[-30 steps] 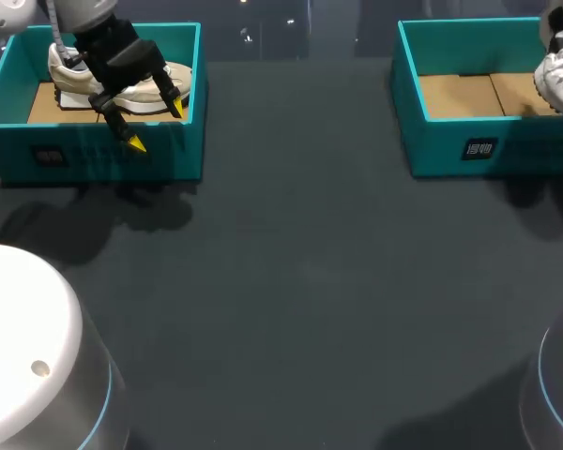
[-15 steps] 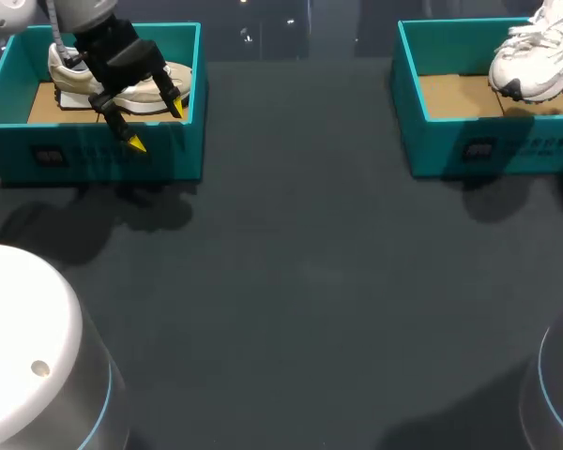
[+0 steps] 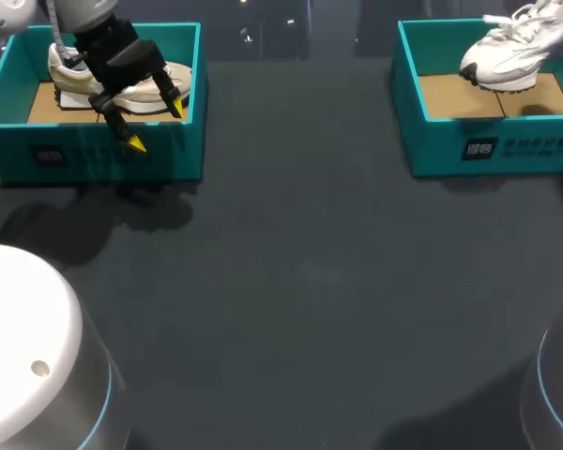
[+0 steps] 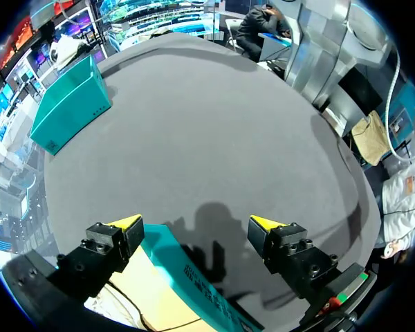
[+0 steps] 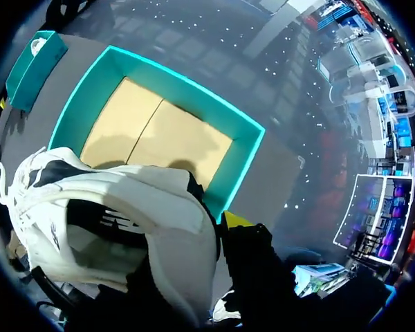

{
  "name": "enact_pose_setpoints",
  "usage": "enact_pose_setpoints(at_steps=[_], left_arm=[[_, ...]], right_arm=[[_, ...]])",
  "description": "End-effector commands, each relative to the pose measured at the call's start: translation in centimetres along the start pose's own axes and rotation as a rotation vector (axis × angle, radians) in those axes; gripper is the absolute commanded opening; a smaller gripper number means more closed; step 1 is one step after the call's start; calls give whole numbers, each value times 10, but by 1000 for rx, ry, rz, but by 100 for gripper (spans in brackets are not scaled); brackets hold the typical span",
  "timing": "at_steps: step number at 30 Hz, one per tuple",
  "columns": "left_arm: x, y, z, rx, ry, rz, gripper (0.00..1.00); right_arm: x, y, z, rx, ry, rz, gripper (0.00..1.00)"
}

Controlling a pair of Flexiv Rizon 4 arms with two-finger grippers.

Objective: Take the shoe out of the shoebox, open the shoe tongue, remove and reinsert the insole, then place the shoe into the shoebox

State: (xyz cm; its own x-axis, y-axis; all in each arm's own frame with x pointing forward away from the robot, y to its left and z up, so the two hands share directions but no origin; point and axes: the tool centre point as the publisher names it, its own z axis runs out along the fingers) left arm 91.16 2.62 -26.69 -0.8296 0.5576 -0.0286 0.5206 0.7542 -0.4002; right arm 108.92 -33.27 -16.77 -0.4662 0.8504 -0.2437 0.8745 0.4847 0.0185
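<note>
A white shoe (image 3: 509,47) hangs tilted over the far side of the right teal shoebox (image 3: 450,141), toe pointing left. In the right wrist view my right gripper (image 5: 225,225) is shut on the white shoe (image 5: 124,207) at its collar, with one yellow fingertip (image 5: 236,220) showing beside it; the shoebox (image 5: 242,166) lies open underneath with bare cardboard inside. My left gripper (image 3: 158,127) stands open over the front right corner of the left teal shoebox (image 3: 94,159), which holds a beige shoe (image 3: 131,89). Nothing sits between the left gripper's (image 4: 194,225) fingers.
The two shoeboxes stand at the table's far left and far right. In the left wrist view the left box's wall (image 4: 200,283) lies just under the fingers, and the right box (image 4: 69,104) stands far ahead across the dark table (image 3: 300,281).
The white shoe has moved left from the view's right edge to over the right shoebox, turning toe-left. The left arm has kept still.
</note>
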Motion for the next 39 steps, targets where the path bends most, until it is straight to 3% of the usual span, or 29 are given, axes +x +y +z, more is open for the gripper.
enact_pose_setpoints(at_steps=[1, 15, 21, 39], left_arm=[[1, 0, 0, -2, -1, 0, 100], [1, 0, 0, -2, -1, 0, 100], [1, 0, 0, -2, -1, 0, 100], [1, 0, 0, -2, -1, 0, 100]], right_arm=[[6, -16, 4, -24, -103, 251, 0], [6, -16, 4, -24, -103, 251, 0], [7, -24, 31, -41, -81, 342, 0], [29, -42, 64, -64, -225, 433, 0]])
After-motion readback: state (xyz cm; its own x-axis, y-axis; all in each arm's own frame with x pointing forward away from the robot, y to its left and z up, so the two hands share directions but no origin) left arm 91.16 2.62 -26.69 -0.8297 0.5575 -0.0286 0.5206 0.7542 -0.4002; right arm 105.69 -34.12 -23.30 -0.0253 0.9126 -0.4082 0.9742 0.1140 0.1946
